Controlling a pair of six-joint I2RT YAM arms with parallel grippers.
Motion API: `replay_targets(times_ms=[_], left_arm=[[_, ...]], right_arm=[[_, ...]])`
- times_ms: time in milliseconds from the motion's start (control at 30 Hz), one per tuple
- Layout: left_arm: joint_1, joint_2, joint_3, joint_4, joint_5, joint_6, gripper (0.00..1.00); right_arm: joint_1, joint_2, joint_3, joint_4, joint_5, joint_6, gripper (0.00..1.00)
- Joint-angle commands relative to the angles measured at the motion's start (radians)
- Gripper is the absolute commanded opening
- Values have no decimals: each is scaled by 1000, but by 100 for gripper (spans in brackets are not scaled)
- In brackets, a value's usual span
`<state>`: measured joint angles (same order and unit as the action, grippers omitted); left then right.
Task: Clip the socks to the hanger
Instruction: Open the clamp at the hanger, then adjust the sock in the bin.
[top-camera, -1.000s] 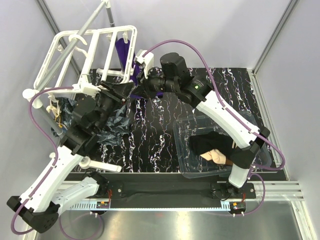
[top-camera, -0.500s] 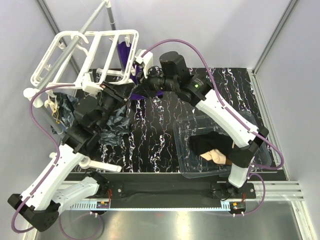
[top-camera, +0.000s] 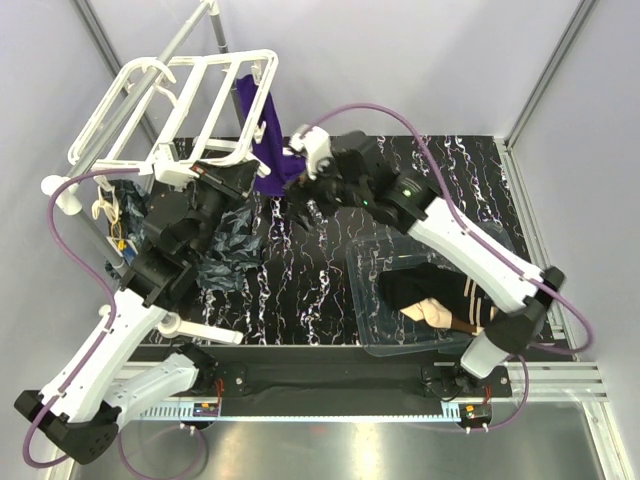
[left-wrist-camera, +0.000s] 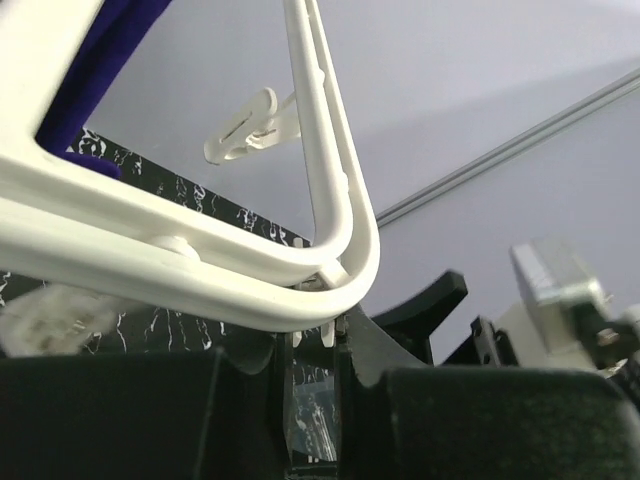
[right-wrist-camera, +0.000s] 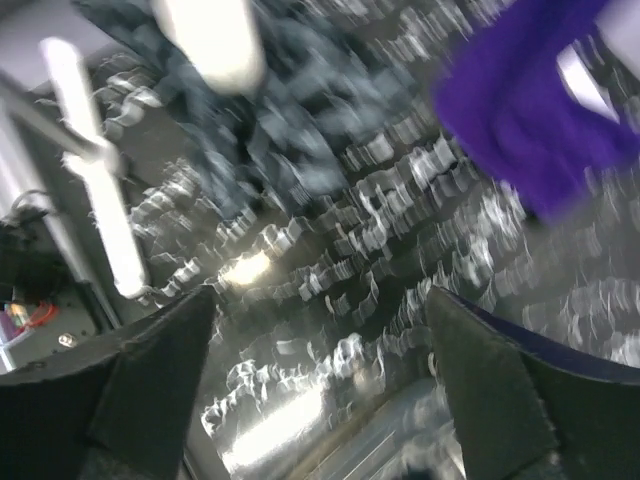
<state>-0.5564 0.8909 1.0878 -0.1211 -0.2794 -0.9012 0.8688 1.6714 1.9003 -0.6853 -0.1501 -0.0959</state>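
The white hanger (top-camera: 170, 100) is tilted at the back left, and a purple sock (top-camera: 262, 135) hangs from its right corner. My left gripper (top-camera: 238, 180) sits under that corner. In the left wrist view its jaws (left-wrist-camera: 318, 345) are shut on the small tabs of a clip on the hanger's rim (left-wrist-camera: 330, 200). A strip of the purple sock (left-wrist-camera: 100, 60) shows there at top left. My right gripper (top-camera: 300, 180) is just right of the sock and open. Its wrist view is blurred, with nothing between the fingers (right-wrist-camera: 150, 370) and the purple sock (right-wrist-camera: 540, 110) above them. A black sock (top-camera: 420, 285) and a beige sock (top-camera: 440, 312) lie in the bin.
A clear plastic bin (top-camera: 372, 262) stands at the right front of the black marbled table. A grey metal pole (top-camera: 170, 65) crosses the hanger. A crumpled dark patterned sheet (top-camera: 225, 255) lies by the left arm. A white bar (top-camera: 200, 333) lies near the front edge.
My right gripper has opened and drawn back to the right, leaving the purple sock hanging. The left gripper has shut at the hanger's corner. The hanger has barely moved.
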Motion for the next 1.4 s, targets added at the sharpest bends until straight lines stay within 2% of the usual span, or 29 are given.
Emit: replay_targets(times_ms=[0,67,167,300,333,467,567,700,833,900,933,1033,1167,1367], left_arm=[[-2,-20,38,6,-46,15,0],[-2,-27,37,-2,-50,16,0],[-2,-38,27,-3,-46,19,0],[0,-49,15,1,-32,15,0],[0,-50,12,1,-29,9,0],[-2,-50,0,6,-3,1,0],[-2,-53,-19,11,14,-8,0],[-4,-56,-28,11,25,-10,0],[-4,-72,-42,15,23,-11,0],[-4,-73,-46,21,28,-11,0],[-4,-73,-43,23,34,-11,0],[-5,-72,-40,15,43,-8,0],[-5,-73,-40,12,46,-7,0],[-4,-78,-40,11,51,-10,0]], right_arm=[[4,-177,-128,27,263,132,98],[1,-249,-211,-9,386,191,100],[-7,-327,-308,-115,478,309,100],[-65,-426,-481,-209,512,531,98],[-104,-465,-568,-211,518,568,94],[-189,-538,-733,-250,562,770,78],[-249,-590,-849,-312,616,959,78],[-356,-651,-946,-345,566,1042,76],[-399,-694,-998,-390,578,1137,71],[-447,-716,-1024,-390,623,1197,63],[-479,-720,-1037,-369,610,1193,62],[-580,-699,-1075,-290,491,1194,67],[-611,-653,-1090,-206,478,1199,75],[-662,-592,-1170,-96,411,1225,76]])
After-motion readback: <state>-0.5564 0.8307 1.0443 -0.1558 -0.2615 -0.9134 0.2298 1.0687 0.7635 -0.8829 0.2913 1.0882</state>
